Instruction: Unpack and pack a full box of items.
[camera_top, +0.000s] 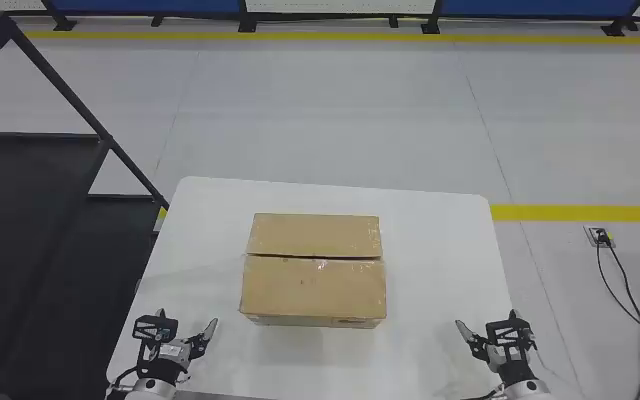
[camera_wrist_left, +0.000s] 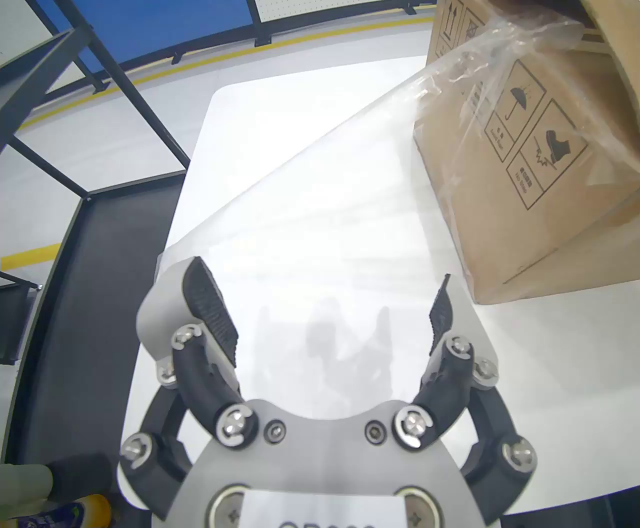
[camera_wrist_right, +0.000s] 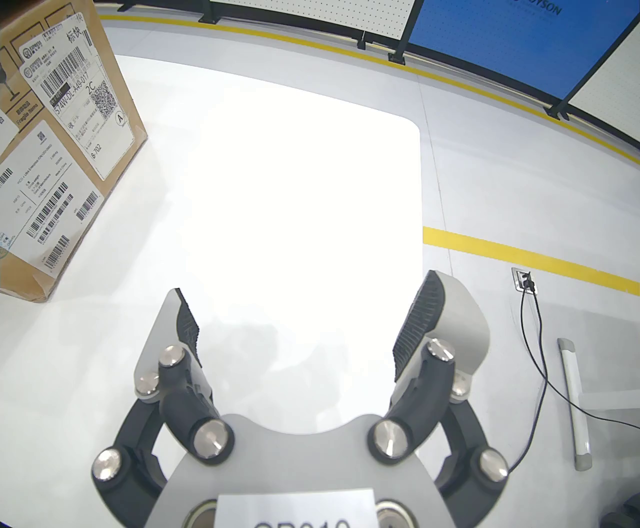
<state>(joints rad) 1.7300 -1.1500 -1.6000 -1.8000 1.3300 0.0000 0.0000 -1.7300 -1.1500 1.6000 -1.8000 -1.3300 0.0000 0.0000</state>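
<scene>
A brown cardboard box (camera_top: 314, 268) stands in the middle of the white table (camera_top: 440, 270), its top flaps folded down with a seam across. One side of the box (camera_wrist_left: 520, 150) carries printed handling symbols and loose clear tape; another side (camera_wrist_right: 55, 165) is covered with white shipping labels. My left gripper (camera_top: 177, 336) sits open at the table's near left corner, well clear of the box, nothing between its fingers (camera_wrist_left: 210, 305). At the near right corner my right gripper (camera_top: 496, 335) is open too, its pads (camera_wrist_right: 417, 320) empty.
A dark shelf frame (camera_top: 60, 200) stands beside the table's left edge. Beyond the right edge is grey floor with a yellow line (camera_top: 565, 212), a floor socket and a black cable (camera_wrist_right: 537, 350). Bare tabletop lies around the box on all sides.
</scene>
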